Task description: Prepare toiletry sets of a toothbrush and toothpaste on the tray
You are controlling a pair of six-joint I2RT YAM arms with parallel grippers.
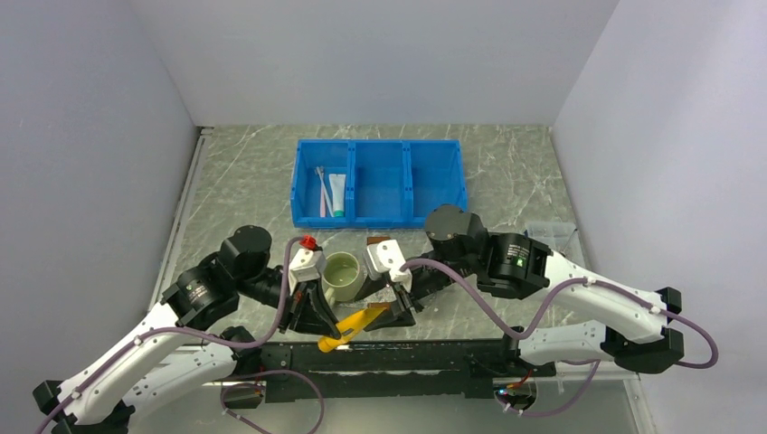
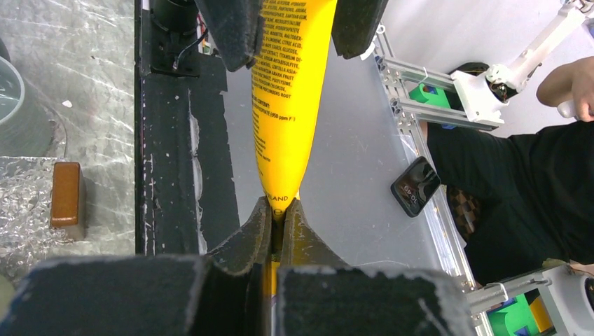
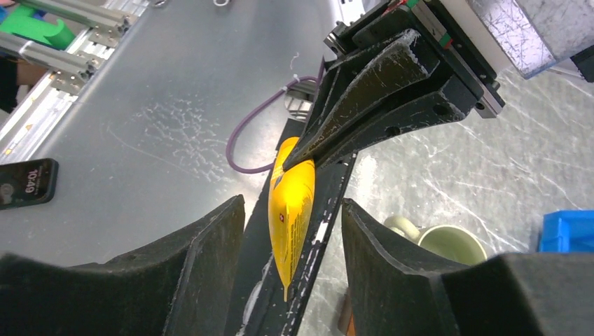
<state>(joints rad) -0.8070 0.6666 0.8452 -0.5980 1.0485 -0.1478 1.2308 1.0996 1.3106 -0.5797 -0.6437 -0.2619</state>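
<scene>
Pinching hard, the left gripper (image 2: 280, 210) grasps the yellow toothpaste (image 2: 291, 91) near its capped end, holding it aloft over the table's near edge; the right gripper (image 3: 292, 203) is spread, jaws straddling the tube, not yet closed, likely a handover for a better grip; the tray (image 2: 21, 231) lies nearby.

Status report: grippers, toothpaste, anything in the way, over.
Left gripper shut on end of yellow toothpaste tube. Right gripper open, straddling it, off the table. Pale green mug close by.
</scene>
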